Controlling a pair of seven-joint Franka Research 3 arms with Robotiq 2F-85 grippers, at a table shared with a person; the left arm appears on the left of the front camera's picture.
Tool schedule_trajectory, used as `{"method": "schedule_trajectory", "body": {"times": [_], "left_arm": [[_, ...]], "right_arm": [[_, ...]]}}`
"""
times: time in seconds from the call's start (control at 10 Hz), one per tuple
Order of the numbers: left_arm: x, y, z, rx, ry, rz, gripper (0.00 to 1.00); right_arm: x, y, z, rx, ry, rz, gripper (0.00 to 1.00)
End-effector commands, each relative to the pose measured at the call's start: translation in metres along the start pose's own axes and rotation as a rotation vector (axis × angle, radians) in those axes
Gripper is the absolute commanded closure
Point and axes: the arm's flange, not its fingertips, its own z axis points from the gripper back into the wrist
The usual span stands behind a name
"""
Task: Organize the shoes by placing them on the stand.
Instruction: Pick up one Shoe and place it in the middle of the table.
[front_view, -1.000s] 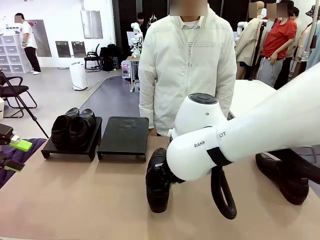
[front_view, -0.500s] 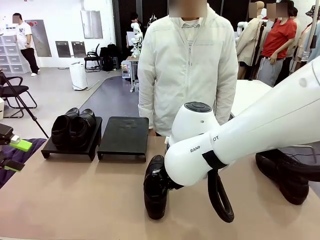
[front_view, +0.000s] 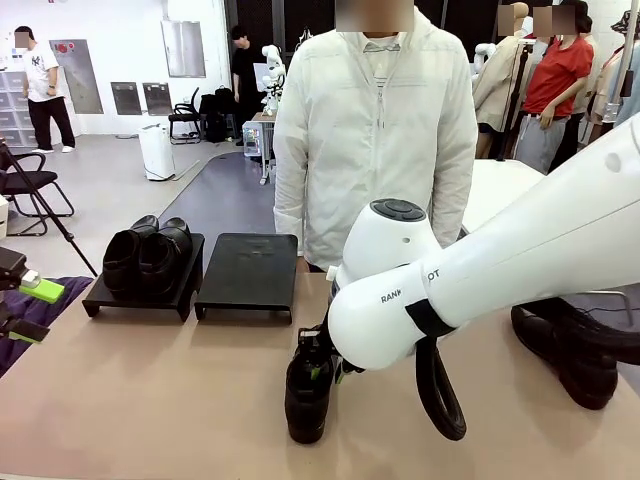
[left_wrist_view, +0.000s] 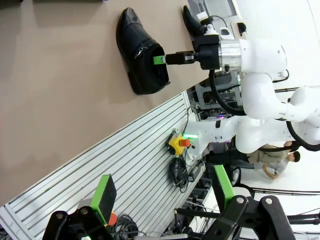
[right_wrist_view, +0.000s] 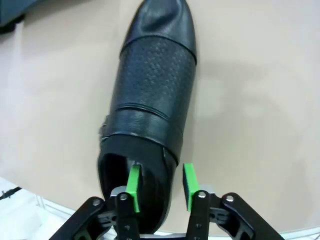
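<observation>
Your right gripper (right_wrist_view: 160, 182) straddles the side wall of one of the shoes (right_wrist_view: 150, 100), pads parted and not clamping it. That shoe sits on the table (front_view: 150, 400), near the stand (front_view: 245, 265); your left gripper (left_wrist_view: 164, 190) hangs wide open, holding nothing

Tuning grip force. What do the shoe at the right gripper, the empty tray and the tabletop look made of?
shoe: looks like black leather, with a smooth, shiny toe and a pebbled grain band across the middle; could be synthetic.
empty tray: matte black and flat, plastic or coated metal; can't tell which.
tabletop: beige, smooth and matte, probably laminate.
</observation>
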Motion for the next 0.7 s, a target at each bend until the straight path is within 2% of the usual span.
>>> {"method": "schedule_trajectory", "body": {"times": [0.0, 0.2, 0.4, 0.5, 0.6], "left_arm": [[-0.002, 0.002, 0.004, 0.001, 0.007, -0.020, 0.00], [-0.002, 0.002, 0.004, 0.001, 0.007, -0.020, 0.00], [-0.002, 0.002, 0.004, 0.001, 0.007, -0.020, 0.00], [-0.002, 0.002, 0.004, 0.001, 0.007, -0.020, 0.00], [-0.002, 0.002, 0.004, 0.001, 0.007, -0.020, 0.00]], "right_arm": [[-0.009, -0.024, 0.052, 0.075, -0.027, 0.050, 0.00], [-0.020, -0.080, 0.115, 0.063, -0.050, 0.098, 0.00], [-0.020, -0.158, 0.159, 0.028, 0.056, 0.188, 0.00], [-0.018, -0.198, 0.179, 0.056, 0.067, 0.150, 0.00], [-0.021, -0.239, 0.203, 0.125, 0.036, 0.053, 0.00]]}}
